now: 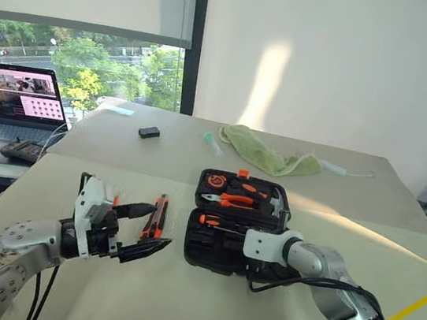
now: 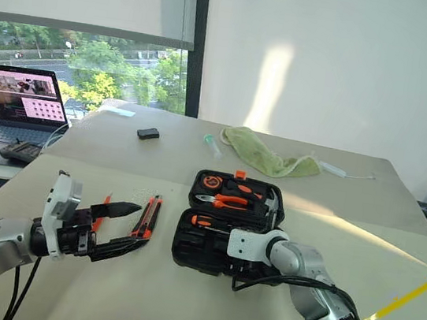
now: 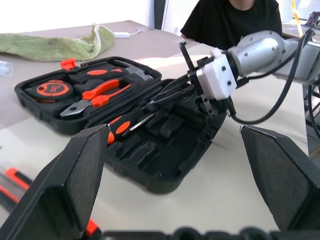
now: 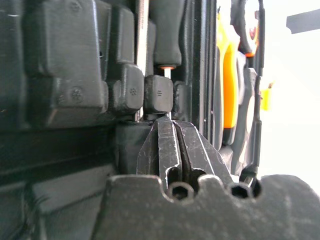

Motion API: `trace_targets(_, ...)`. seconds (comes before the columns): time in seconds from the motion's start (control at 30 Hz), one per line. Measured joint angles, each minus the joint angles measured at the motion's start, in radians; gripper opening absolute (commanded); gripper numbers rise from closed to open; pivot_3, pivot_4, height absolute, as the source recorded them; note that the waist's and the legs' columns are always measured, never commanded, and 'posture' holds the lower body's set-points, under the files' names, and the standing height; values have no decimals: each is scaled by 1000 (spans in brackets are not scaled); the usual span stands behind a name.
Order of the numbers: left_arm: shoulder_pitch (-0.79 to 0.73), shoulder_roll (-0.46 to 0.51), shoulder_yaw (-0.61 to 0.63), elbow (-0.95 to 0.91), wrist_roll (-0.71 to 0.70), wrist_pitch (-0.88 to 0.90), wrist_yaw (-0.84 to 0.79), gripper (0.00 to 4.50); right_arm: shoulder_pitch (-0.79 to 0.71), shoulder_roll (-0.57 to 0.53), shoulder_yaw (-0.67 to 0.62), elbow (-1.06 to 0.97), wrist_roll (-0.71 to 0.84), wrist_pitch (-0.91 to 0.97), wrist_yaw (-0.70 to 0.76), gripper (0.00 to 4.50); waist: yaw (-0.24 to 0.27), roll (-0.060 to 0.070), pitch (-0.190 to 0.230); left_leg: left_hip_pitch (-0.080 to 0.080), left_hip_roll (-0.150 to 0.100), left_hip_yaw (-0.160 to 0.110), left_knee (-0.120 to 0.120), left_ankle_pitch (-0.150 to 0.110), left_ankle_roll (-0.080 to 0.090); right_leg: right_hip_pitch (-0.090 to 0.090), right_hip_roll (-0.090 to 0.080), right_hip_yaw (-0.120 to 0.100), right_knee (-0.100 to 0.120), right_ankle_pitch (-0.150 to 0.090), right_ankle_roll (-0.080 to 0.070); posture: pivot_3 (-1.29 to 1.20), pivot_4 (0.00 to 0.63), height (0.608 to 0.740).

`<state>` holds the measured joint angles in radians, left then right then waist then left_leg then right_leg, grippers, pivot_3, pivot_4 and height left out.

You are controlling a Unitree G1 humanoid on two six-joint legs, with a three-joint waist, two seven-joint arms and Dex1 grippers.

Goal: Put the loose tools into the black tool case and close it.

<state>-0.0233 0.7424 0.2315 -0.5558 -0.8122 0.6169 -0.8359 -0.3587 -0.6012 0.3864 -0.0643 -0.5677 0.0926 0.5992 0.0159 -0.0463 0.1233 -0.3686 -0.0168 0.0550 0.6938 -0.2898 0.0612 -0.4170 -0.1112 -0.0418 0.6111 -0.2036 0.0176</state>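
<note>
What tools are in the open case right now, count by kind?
tape measure: 1
pliers: 1
hammer: 1
screwdriver: 2
Total: 5 visible; the arm over the case may hide more.

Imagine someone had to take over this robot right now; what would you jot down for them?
Left gripper: open, holding nothing, hovering beside the utility knife, which lies loose on the table.
Right gripper: shut, holding nothing, fingertips down in the near half of the open black tool case.
Done: two orange-and-black screwdrivers already lie in the case, by the right gripper's fingertips.
Left: get the knife and any other loose tools into their slots, then close the case. The lid is fully open, its orange latch on the far edge.
</note>
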Motion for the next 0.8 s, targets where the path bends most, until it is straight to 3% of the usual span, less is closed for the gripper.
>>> trace_targets(0.27, -51, -7, -12, -1, -23, 40, 68, 4500, 15, 95, -74, 32, 90, -53, -75, 83, -17, 4, 5, -1, 4, 0, 0, -2, 4, -1, 3, 1, 0, 1, 0, 0, 150, 740)
trace_targets(0.3, -68, -39, -1, 1, -17, 51, 144, 4500, 53, 156, -164, -29, 277, 30, -12, 83, -15, 12, 11, -3, 4, 0, 0, -2, 4, -3, 4, 2, 1, 2, 1, 0, 150, 740)
trace_targets(0.37, -108, -69, 16, 27, 33, 87, 290, 4500, 84, 244, -246, -158, 553, 169, 82, 624, -15, 18, 17, -5, 10, 0, 0, -2, 2, -5, 6, 2, 1, 5, -3, 0, 150, 740)
trace_targets(0.5, -174, -125, 50, 67, 129, 272, 619, 4500, 89, 164, -344, -382, 889, 337, 238, 1974, -8, 23, 21, -8, 13, 0, 0, -2, 0, -6, 16, 0, 0, 6, -3, 0, 150, 740)
trace_targets(0.6, -197, -157, 99, 83, 143, 410, 756, 4500, 81, 83, -420, -449, 1056, 431, 297, 2982, -5, 21, 22, -9, 14, 0, 0, -3, 1, -7, 16, 0, 0, 6, -3, 0, 150, 740)
trace_targets(0.73, -207, -160, 113, 101, 154, 538, 824, 4500, 45, 1, -484, -507, 1219, 510, 337, 4280, -5, 21, 23, -9, 14, 0, 0, -4, 0, -8, 15, 1, 0, 6, -3, 0, 150, 740)
trace_targets(0.8, -205, -158, 116, 151, 183, 579, 840, 4500, 44, -47, -487, -518, 1240, 520, 354, 4468, -4, 21, 23, -9, 14, 0, 0, -4, 0, -8, 16, 1, 0, 6, -4, 0, 150, 740)
